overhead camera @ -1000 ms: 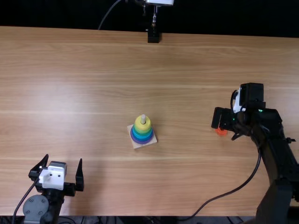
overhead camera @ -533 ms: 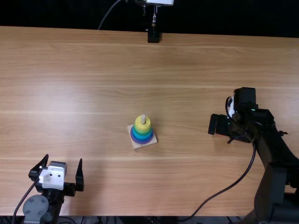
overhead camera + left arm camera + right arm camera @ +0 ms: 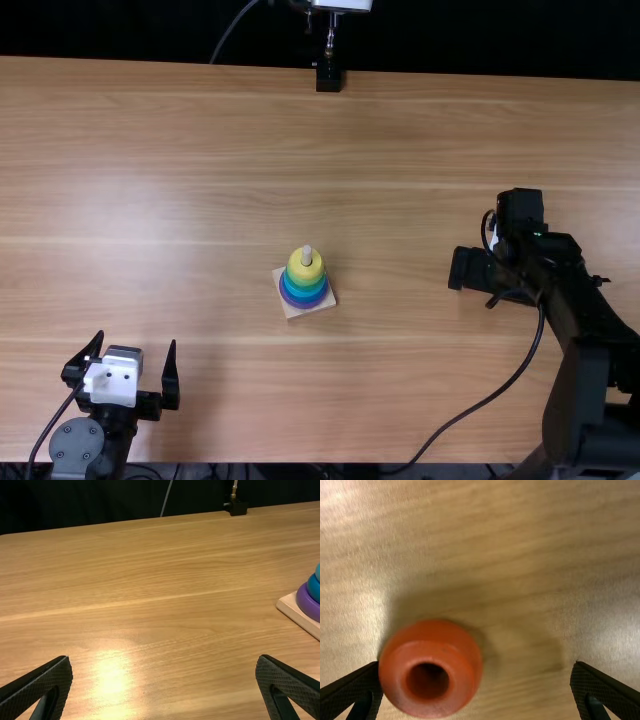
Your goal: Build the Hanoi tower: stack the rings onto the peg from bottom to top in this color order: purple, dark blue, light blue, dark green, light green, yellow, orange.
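In the top view the rings, yellow ring (image 3: 305, 266) uppermost, are stacked on the peg (image 3: 307, 255) of the wooden base (image 3: 310, 309) at the table's middle. The left gripper (image 3: 137, 362) stands open near the table's front left. The right gripper (image 3: 468, 284) is low over the table at the right. In the left wrist view the left gripper (image 3: 164, 667) is open and empty, with the purple ring (image 3: 309, 603) farther off. In the right wrist view the orange ring (image 3: 429, 669) lies between the spread fingers of the right gripper (image 3: 475, 672), close against one finger and away from the other.
A black mount (image 3: 328, 78) stands at the table's far edge. The right arm's cable (image 3: 490, 410) curves over the front right of the wooden table (image 3: 200, 200).
The right gripper has shifted slightly toward the table's near side and now covers the orange ring in the top view. The left arm and the stack have kept still.
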Robot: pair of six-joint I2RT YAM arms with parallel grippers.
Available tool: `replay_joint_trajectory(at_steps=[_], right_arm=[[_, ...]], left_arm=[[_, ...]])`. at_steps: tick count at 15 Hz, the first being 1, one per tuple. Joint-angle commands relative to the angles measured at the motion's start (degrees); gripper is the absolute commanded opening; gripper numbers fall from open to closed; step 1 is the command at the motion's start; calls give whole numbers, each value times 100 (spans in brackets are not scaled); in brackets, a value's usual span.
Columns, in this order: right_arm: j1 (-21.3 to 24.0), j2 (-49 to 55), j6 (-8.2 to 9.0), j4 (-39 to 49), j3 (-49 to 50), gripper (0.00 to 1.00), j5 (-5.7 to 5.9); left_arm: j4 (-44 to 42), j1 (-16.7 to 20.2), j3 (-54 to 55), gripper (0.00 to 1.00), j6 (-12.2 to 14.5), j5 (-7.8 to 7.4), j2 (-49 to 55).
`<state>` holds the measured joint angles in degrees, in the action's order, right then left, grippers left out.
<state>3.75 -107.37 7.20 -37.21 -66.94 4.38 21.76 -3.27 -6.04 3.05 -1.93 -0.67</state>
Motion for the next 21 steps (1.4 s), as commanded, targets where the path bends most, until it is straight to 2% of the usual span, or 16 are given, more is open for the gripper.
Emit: replay_joint_trajectory(at_steps=[1, 2, 3, 4, 5, 7, 11, 12, 13, 15, 17, 19, 21], right_arm=[[-6, -117, 39, 118, -91, 100, 163], [-14, -117, 39, 224, -91, 100, 226], [-14, -117, 39, 287, -74, 99, 353], [-14, -117, 39, 329, -65, 72, 500], [-14, -117, 39, 340, -48, 55, 574], [-23, -108, 39, 329, -48, 60, 574], [-58, -108, 50, 277, -30, 60, 574], [-138, -100, 50, 266, -30, 57, 574], [-208, -100, 60, 266, -30, 53, 574], [-234, -91, 71, 256, -30, 27, 574], [-252, -82, 71, 245, -21, 12, 574], [-340, -73, 60, 245, -21, 1, 574], [-357, -56, 71, 256, -21, 0, 574]], left_arm=[[440, 72, 604, 100, 96, -49, 67], [440, 72, 604, 100, 96, -49, 67], [440, 72, 604, 100, 96, -49, 67], [440, 72, 604, 100, 96, -49, 67], [440, 72, 604, 100, 96, -49, 67], [450, 72, 604, 100, 96, -49, 67], [440, 72, 604, 100, 96, -49, 67], [440, 72, 604, 100, 96, -49, 67], [440, 72, 604, 100, 96, -49, 67], [440, 72, 604, 100, 96, -49, 67], [440, 72, 604, 100, 96, -49, 67], [440, 72, 604, 100, 96, -49, 67], [440, 72, 604, 100, 96, -49, 67]])
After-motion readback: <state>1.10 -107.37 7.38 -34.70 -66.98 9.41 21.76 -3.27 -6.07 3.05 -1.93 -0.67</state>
